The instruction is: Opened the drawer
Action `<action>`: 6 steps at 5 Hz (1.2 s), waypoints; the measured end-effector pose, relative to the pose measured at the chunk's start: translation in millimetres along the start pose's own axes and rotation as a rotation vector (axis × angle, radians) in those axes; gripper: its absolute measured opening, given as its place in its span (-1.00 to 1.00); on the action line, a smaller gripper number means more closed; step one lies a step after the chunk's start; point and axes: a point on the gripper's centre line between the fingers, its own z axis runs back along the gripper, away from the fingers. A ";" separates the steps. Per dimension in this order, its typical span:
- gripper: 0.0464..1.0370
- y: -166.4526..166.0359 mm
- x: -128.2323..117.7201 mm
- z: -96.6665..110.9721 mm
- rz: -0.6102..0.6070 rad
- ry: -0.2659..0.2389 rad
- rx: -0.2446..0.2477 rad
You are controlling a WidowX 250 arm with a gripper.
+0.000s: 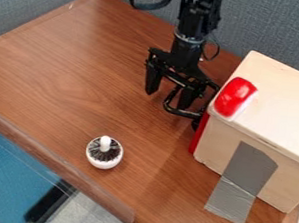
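The black two-finger hand (167, 99) hangs in the upper middle of the frame with its fingers spread apart, one of them at the curved black metal handle (183, 113). That handle belongs to the drawer with the flat red front (199, 134), at the left side of the pale wooden box (262, 150) on the right of the frame. The drawer looks shut, so the step in hand seems to be hooking the handle; next calls for a steady pull leftward, away from the box, without the finger slipping off.
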 end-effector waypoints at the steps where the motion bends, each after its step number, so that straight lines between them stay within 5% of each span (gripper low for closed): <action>1: 0.22 2.1 -0.7 -0.4 0.003 0.000 0.013; 3: -0.74 33.3 -5.3 -1.3 0.067 0.010 0.021; 6: -0.83 82.0 -13.4 -0.9 0.136 0.025 0.070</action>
